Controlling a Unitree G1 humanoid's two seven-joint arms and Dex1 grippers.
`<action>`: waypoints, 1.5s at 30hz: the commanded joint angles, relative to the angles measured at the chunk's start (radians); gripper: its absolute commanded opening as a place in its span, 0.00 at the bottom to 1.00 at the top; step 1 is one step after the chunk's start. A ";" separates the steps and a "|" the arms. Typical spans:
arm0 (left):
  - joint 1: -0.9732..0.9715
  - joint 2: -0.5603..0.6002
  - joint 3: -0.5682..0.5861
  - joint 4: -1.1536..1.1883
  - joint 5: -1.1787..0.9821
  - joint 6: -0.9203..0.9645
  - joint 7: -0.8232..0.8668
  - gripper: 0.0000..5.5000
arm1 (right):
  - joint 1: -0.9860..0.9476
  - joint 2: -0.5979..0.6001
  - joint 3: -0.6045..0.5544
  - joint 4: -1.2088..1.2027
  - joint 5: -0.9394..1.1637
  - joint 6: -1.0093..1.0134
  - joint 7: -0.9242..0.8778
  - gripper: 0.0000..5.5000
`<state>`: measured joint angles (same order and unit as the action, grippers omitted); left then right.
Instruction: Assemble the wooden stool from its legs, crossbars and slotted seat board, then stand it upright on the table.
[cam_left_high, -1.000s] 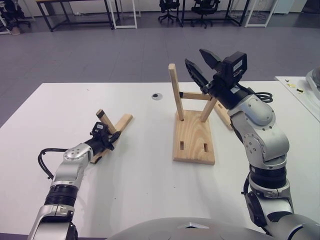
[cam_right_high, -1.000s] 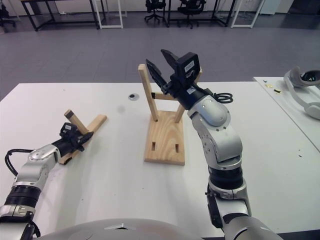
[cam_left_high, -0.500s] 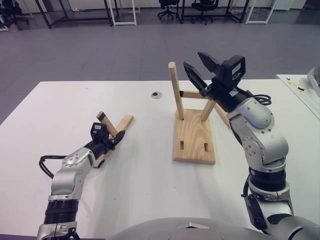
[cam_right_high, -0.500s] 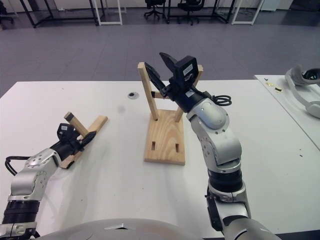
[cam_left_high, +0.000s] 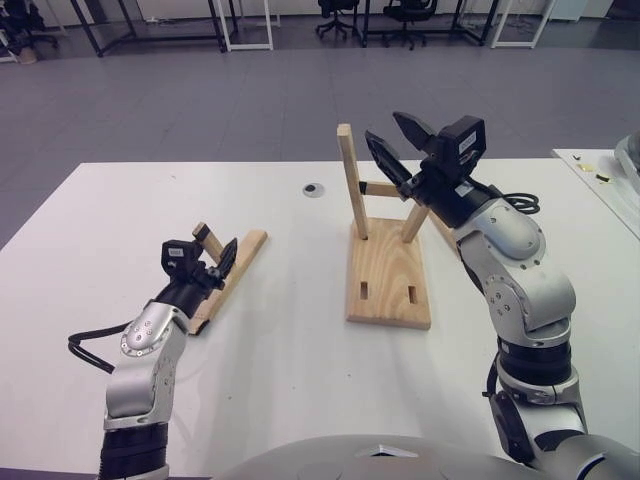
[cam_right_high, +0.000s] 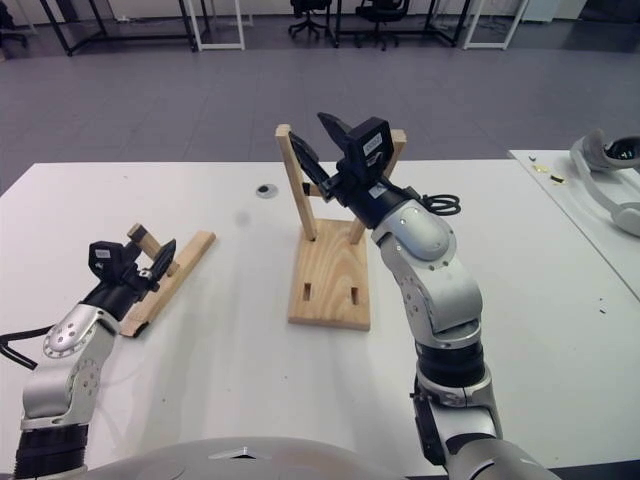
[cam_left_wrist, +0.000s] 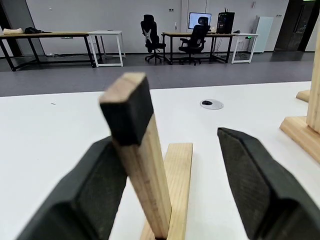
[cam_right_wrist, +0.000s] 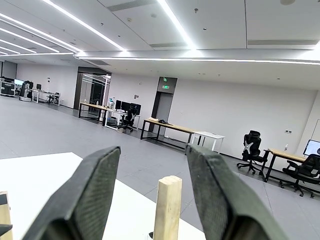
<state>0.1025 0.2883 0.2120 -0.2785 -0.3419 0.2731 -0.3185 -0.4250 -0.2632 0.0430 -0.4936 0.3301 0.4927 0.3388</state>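
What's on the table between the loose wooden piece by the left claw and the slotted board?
Nothing: bare white table separates the loose leg piece from the slotted seat board, as both eye views show.

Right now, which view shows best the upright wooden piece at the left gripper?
The left wrist view: the upright wooden piece stands close up inside the open left gripper. Both eye views show it small, far off.
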 joint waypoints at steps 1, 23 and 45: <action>-0.031 0.007 0.009 -0.007 0.004 -0.022 -0.001 0.55 | 0.004 0.004 0.000 -0.022 0.007 0.015 -0.008 0.44; -0.032 0.044 -0.022 0.092 0.048 0.000 -0.023 0.07 | -0.004 0.009 0.006 -0.017 0.004 0.008 -0.006 0.44; 0.016 0.099 -0.073 0.247 0.082 0.013 -0.054 0.37 | 0.014 0.014 0.006 -0.034 -0.002 0.035 -0.031 0.44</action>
<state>0.1000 0.3625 0.1462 -0.0275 -0.2824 0.2733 -0.3615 -0.4209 -0.2570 0.0456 -0.5176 0.3270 0.5069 0.3182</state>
